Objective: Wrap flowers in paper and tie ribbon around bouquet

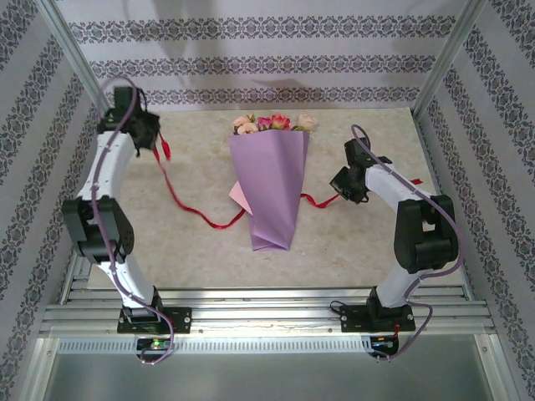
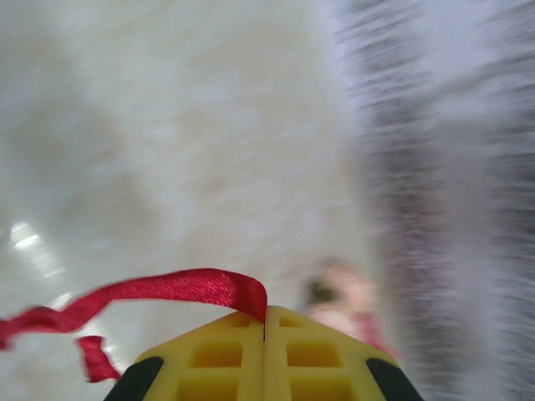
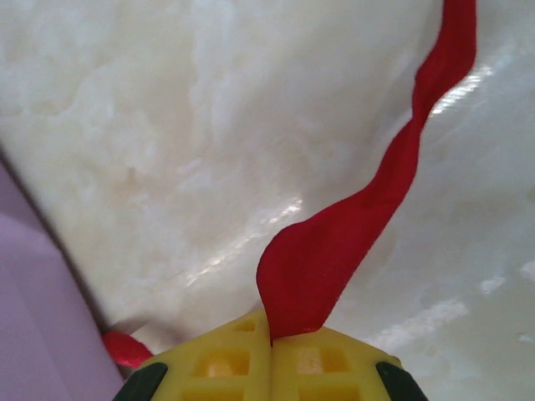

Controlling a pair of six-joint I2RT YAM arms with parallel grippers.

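Glossy cream marble-look table is stretching away from your arm bases, with patterned wallpaper closing it in. Nearest, your right gripper is sitting just right of the bouquet. Its wrist view is showing you yellow waffle-moulded fingers pressed together on the satin ribbon, which is twisting away over the sheen while a lilac paper edge is cutting in at the left. From overhead you are seeing the ribbon running under the bouquet, a long smooth purple cone lying mid-table and hiding that stretch. Farther off, at the far left, your left gripper is pinching the ribbon's other end, jaws closed tight. Its wrist view is smearing everything behind into blur. Flowers are poking from the cone's far end.
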